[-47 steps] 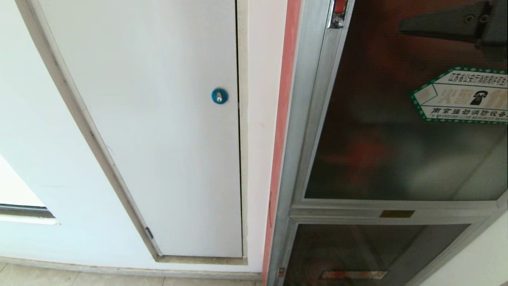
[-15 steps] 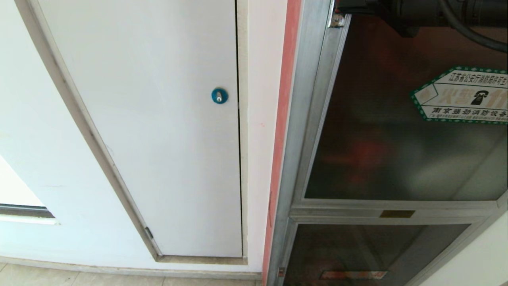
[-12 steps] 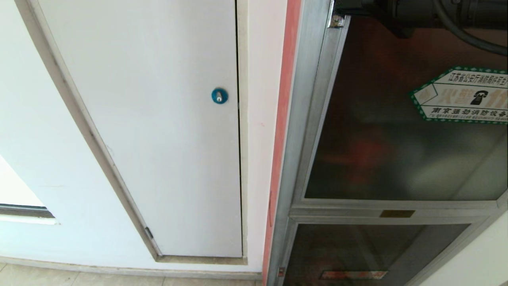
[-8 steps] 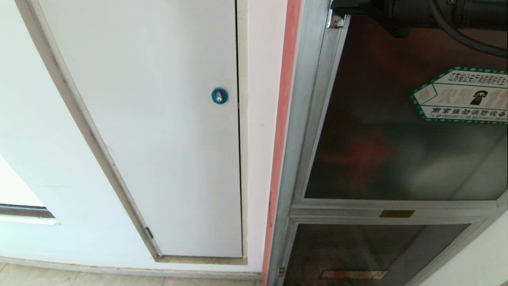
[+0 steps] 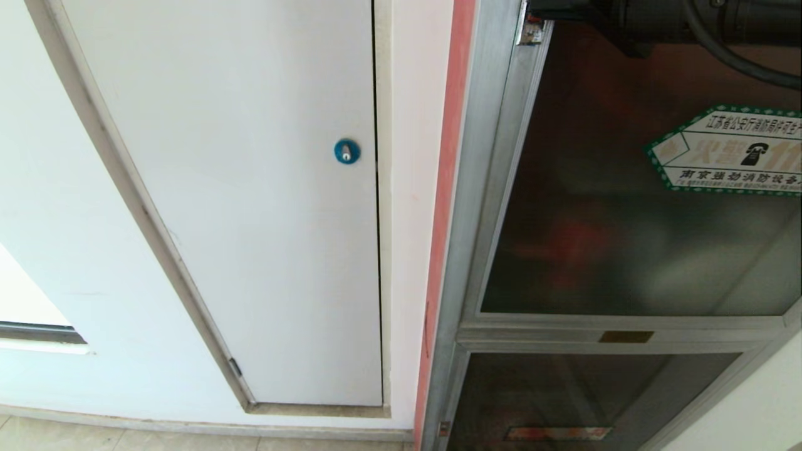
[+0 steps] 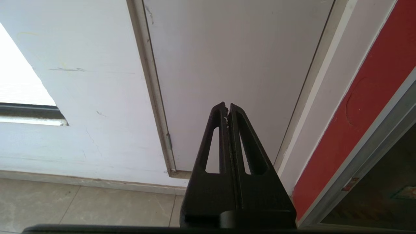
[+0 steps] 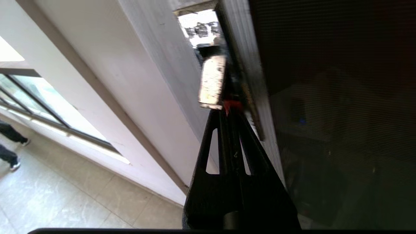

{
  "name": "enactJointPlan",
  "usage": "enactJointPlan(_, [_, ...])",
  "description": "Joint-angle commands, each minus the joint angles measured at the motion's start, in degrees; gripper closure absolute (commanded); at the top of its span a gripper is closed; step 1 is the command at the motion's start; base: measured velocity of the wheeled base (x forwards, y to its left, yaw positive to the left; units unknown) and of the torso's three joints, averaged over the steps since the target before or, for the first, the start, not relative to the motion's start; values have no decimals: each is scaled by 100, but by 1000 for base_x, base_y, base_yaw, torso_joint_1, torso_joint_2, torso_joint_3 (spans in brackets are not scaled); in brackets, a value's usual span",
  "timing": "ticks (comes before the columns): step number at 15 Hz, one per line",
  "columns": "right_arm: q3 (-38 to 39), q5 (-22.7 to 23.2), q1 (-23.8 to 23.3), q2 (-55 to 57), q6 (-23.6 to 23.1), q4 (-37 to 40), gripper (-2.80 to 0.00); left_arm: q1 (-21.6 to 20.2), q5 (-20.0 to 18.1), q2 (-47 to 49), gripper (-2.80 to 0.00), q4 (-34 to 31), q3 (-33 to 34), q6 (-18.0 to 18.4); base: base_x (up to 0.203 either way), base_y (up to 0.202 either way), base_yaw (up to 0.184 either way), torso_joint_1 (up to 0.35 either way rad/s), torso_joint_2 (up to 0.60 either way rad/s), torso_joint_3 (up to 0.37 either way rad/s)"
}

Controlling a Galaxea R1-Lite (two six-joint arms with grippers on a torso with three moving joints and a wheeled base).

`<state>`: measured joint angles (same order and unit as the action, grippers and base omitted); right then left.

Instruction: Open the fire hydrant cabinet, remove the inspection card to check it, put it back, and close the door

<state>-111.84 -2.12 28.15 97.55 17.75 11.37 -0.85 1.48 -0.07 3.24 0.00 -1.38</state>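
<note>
The fire hydrant cabinet (image 5: 467,250) fills the right of the head view, silver-framed, with dim red shapes behind the glass. Its door (image 5: 626,250) is the dark tinted pane with the green-edged sticker (image 5: 727,150). My right arm (image 5: 664,19) reaches across the top of that view to the door's upper left corner. In the right wrist view my right gripper (image 7: 229,112) is shut, its tips against a small red latch tab (image 7: 231,104) beside a bright metal plate (image 7: 213,81) on the door's edge. The inspection card is hidden. My left gripper (image 6: 227,107) is shut and empty, low before the white panel.
A white panel (image 5: 250,188) with a blue round lock (image 5: 346,151) is left of the cabinet. A smaller glass panel (image 5: 564,394) and a brass plate (image 5: 625,337) sit below the door. Tiled floor (image 6: 65,204) runs along the wall. A person's legs (image 7: 9,143) show far off.
Since three seconds ago my right arm has swung in across the top of the head view to the door's latch corner. Over the last second it has barely shifted.
</note>
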Motion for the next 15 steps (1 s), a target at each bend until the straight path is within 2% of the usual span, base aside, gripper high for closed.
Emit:
enactJointPlan(1, [39,-6,-11,1,18,23,0,-3,2,7,0,1,114,-3,0,0,0,0,0,0])
enactJointPlan(15, [66,-60,-108,19,53,1,0,-3,2,7,0,8,114,-3,0,0,0,0,0,0])
